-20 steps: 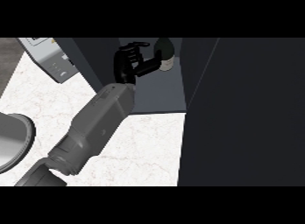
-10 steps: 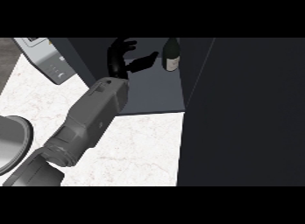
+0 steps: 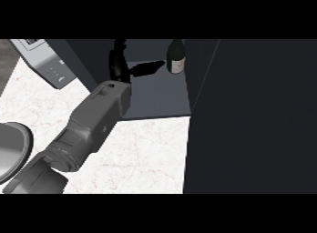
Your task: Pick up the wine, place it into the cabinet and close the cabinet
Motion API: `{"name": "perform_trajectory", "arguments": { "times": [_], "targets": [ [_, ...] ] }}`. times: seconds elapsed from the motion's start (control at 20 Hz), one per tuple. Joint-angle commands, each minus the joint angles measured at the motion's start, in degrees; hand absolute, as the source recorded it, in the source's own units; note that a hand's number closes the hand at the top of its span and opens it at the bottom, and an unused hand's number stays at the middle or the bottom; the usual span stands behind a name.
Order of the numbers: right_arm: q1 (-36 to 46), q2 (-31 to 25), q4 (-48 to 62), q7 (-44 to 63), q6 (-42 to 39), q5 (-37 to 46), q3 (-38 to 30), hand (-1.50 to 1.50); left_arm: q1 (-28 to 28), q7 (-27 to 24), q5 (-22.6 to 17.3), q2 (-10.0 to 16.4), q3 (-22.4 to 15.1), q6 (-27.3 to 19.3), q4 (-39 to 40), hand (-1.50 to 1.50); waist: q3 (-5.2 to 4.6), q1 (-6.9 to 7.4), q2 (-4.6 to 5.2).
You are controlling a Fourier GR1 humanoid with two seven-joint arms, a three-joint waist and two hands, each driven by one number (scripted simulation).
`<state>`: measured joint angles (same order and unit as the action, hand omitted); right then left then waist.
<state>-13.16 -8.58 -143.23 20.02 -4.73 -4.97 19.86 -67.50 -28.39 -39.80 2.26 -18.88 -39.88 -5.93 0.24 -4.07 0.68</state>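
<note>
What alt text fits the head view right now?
The wine bottle stands upright inside the open cabinet. The left hand is just left of it, fingers open, not wrapped round the bottle. A dark panel, likely the cabinet door, fills the right side.

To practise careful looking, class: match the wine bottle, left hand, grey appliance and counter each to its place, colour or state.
Things:
1 wine bottle
2 left hand
3 grey appliance
4 counter

Place, colour or state:
a white, marbled
b upright in the cabinet
c view's upper left
d open, left of the bottle

Pairs: 1-b, 2-d, 3-c, 4-a.
</note>
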Motion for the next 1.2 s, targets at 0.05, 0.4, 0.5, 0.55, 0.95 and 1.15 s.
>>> {"name": "perform_trajectory", "arguments": {
  "times": [0.05, 0.4, 0.5, 0.55, 0.95, 1.15],
  "targets": [
    [-4.8, -0.1, -8.3, 2.5, 0.4, -0.7, 3.0, -1.5, 0.5, -0.6, 0.5, 3.3, 0.9, 1.7, 1.1, -1.5, -0.29, 0.65, 0.01],
    [-1.1, -0.5, -7.0, 3.0, -0.1, -5.3, -2.5, -1.5, 0.9, -5.3, 1.7, 3.8, 1.2, 8.7, -1.1, -1.5, -0.29, 1.1, 0.36],
    [-2.5, -1.4, -9.8, 4.8, -0.3, -5.3, -2.2, -1.5, 0.7, -4.7, 1.8, 4.5, 1.4, 11.4, -1.3, -1.5, -0.3, 1.0, 0.2],
    [-2.4, -1.3, -10.2, 5.5, -0.4, -4.0, -0.2, -1.5, 2.5, -7.6, 1.8, 1.0, 1.7, 8.7, -2.2, -1.5, -0.3, 1.72, -0.15],
    [-6.2, -1.2, -13.2, 4.7, 0.6, -2.4, 0.0, -1.5, 3.8, -8.8, 1.1, 1.9, 3.7, 15.3, -9.3, -1.5, -0.27, 3.13, -1.04],
    [-3.3, -1.0, -12.0, 8.1, 2.3, -1.5, -0.2, -1.5, 7.4, -7.9, 1.5, 0.8, 3.1, 16.4, -15.1, -1.5, -0.28, 4.67, -1.39]
  ]
}}
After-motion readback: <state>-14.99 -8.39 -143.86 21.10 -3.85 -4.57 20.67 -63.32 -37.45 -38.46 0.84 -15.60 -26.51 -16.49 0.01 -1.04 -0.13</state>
